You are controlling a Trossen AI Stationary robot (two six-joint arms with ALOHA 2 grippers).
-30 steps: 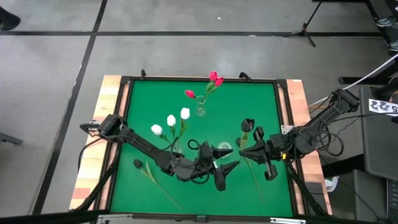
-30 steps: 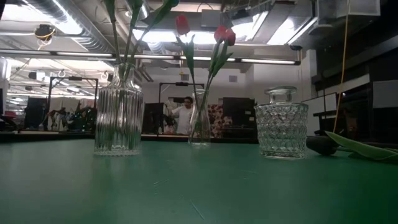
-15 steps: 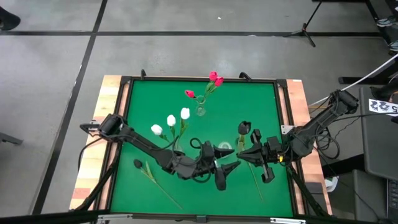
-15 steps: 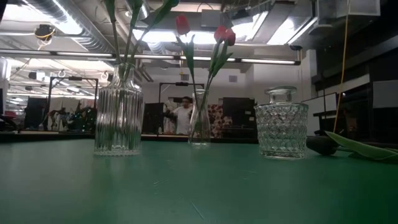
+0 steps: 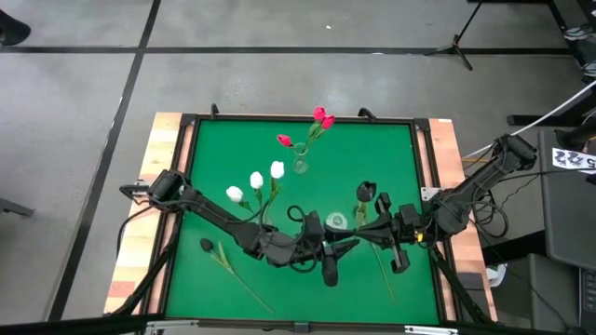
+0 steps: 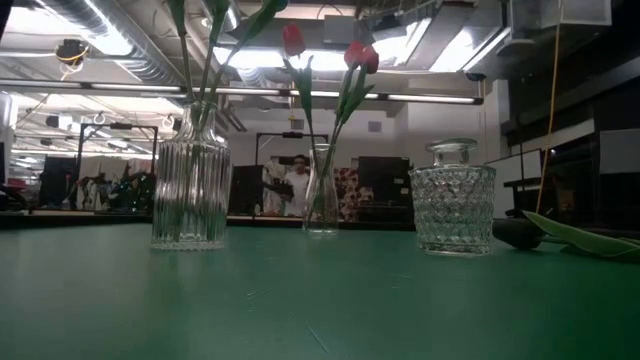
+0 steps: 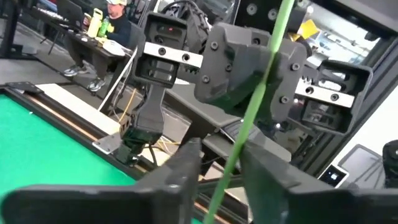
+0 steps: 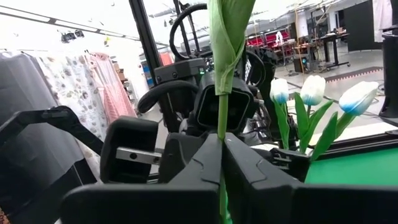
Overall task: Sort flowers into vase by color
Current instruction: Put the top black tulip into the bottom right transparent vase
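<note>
I have the right gripper clenched on the stem of a near-black tulip, at about three to four o'clock on the green table, so the head rides up clear of the mat. My left gripper sits just beside it at about four o'clock, fingers either side of the same stem; whether they are gripping it yet I cannot tell. It looks like a handover. The short glass vase stands empty close by, presumably the dark flowers' home. White tulips fill the nine o'clock vase, red ones the twelve o'clock vase. Another dark tulip lies at seven o'clock.
</note>
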